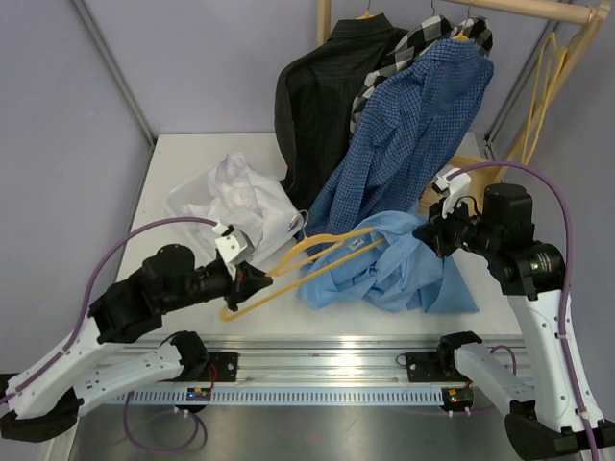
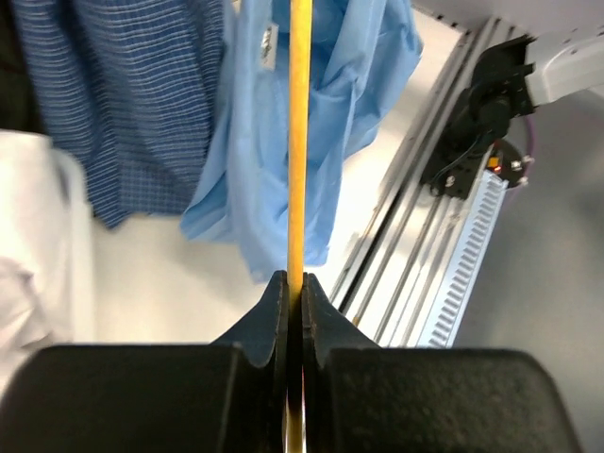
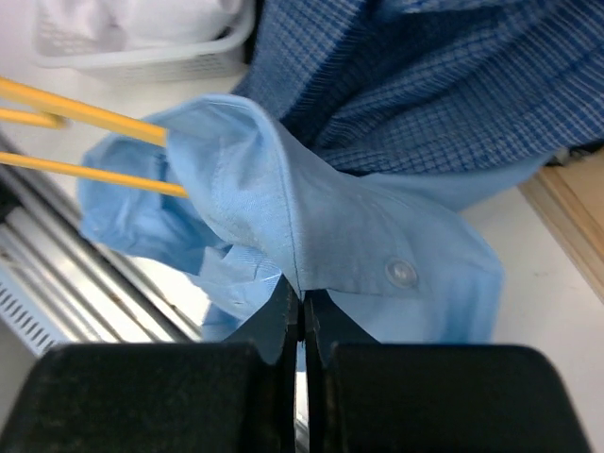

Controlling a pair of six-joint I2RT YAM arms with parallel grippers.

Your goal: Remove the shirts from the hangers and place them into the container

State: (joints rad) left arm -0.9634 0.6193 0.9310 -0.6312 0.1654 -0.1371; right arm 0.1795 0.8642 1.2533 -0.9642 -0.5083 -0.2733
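Note:
A plain light blue shirt (image 1: 394,274) lies crumpled at the table's front, still partly on a yellow hanger (image 1: 303,257). My left gripper (image 1: 258,281) is shut on the hanger's bar (image 2: 300,142), and the light blue shirt (image 2: 255,179) hangs beyond it. My right gripper (image 1: 424,233) is shut on a fold of the light blue shirt (image 3: 311,217) near a button. The white container (image 1: 184,204) at the back left holds a white shirt (image 1: 245,192). Dark blue check (image 1: 413,134), black pinstriped (image 1: 322,96) and black-and-white check (image 1: 413,43) shirts hang on the rail.
The wooden rail (image 1: 524,10) and its post stand at the back right, with empty yellow hangers (image 1: 543,86) on it. The rack's wooden base (image 1: 471,173) lies under the hanging shirts. A metal mounting rail (image 1: 336,370) runs along the near edge.

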